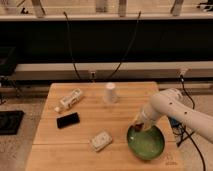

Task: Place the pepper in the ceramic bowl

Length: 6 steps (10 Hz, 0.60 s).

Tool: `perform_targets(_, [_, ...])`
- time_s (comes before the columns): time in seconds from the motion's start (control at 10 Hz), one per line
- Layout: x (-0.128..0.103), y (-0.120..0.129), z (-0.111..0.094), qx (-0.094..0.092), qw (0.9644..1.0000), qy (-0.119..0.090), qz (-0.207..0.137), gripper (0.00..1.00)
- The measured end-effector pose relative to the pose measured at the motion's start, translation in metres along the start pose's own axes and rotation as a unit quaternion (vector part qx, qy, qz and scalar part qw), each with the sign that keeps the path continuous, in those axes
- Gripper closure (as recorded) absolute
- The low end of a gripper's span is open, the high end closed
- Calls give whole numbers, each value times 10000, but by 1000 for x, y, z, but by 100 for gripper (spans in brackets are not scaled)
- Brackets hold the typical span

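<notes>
**Gripper at the bowl's rim, pepper at its tip**

Camera view. The wooden table (120, 117) is seen from its near edge. The ceramic bowl (150, 146), glossy green with a darker rim, sits by the near-right corner. The white arm (170, 105) comes in from the right and bends down toward the bowl. The gripper (138, 125) hangs over the bowl's far-left rim. The pepper (135, 128), a small orange-brown lump, shows right at the gripper's tip, by that rim. Grip state: cannot tell.

A white cup (110, 93) stands upright, far centre. A black phone (67, 120) lies flat at left. A white bottle (70, 100) lies on its side just beyond the phone. A pale packet (101, 140) lies near centre, left of the bowl.
</notes>
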<state>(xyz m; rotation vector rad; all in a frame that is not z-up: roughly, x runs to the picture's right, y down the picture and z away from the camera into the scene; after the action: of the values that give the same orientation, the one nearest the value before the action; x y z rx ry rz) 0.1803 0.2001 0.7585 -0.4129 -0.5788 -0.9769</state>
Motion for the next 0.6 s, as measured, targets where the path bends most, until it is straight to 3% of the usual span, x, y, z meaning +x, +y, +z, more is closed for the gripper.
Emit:
perform_targets(0.2, [0,0,-1,6,10000,-13,5,72])
perform_targets(0.6, [-1,1,-2,16,10000,-47,18,71])
